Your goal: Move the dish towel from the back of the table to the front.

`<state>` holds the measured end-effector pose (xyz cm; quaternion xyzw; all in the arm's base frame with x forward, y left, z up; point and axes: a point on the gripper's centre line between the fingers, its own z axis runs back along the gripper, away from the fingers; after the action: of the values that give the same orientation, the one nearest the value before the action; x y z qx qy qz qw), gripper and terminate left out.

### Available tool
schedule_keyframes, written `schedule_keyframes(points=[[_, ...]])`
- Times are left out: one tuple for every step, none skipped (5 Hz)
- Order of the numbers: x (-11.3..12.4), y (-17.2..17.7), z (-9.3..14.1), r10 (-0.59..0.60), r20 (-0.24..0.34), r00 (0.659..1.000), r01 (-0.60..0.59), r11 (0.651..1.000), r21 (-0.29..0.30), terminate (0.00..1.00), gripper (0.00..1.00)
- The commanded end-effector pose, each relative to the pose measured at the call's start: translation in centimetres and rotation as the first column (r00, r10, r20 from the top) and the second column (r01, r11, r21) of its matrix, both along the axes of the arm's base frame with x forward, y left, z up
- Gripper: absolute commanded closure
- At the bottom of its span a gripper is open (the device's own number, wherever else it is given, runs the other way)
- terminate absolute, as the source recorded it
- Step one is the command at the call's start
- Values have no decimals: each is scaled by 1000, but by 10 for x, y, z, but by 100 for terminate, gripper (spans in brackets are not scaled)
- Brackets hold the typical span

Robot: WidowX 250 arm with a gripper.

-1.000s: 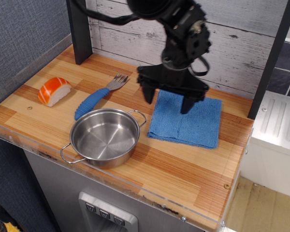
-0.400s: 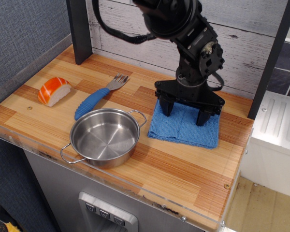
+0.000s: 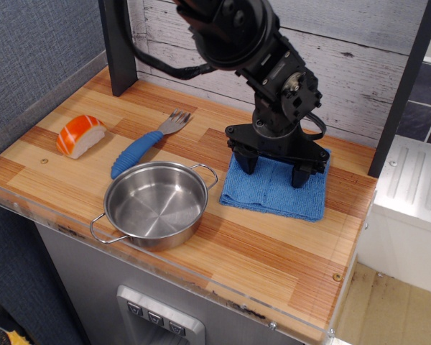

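- Over the past second my gripper (image 3: 275,167) has swung right and dropped onto the dish towel (image 3: 276,187), fingers spread wide, nothing clamped yet.
- The towel lies unmoved at the tabletop's (image 3: 273,266) far right; grasping comes next.

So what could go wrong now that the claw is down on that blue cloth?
The gripper sits wide open with its fingertips on the dish towel, so closing may pinch only the top folded layer and the towel could unfold when lifted. The steel pan stands close beside the towel's left edge, so a drag toward the front may nudge it. The table has a raised clear rim at the front, which might snag a dragged cloth.
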<state>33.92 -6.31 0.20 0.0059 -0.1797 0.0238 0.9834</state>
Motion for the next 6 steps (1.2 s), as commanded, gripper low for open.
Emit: schedule_keyframes(points=[[-68,-13,-14,-134,-92,987,137,990,18,0,0],[-89,-24,-7,-156,-87,984,158,987,17,0,0],[-101,-26,-3,-153,-89,984,157,987,32,0,0],[-92,-12,12,-111,-60,992,113,993,26,0,0],[-81,13,22,-86,-50,995,86,996,9,0,0],[-61,22,35,-113,-26,993,112,994,-14,0,0]])
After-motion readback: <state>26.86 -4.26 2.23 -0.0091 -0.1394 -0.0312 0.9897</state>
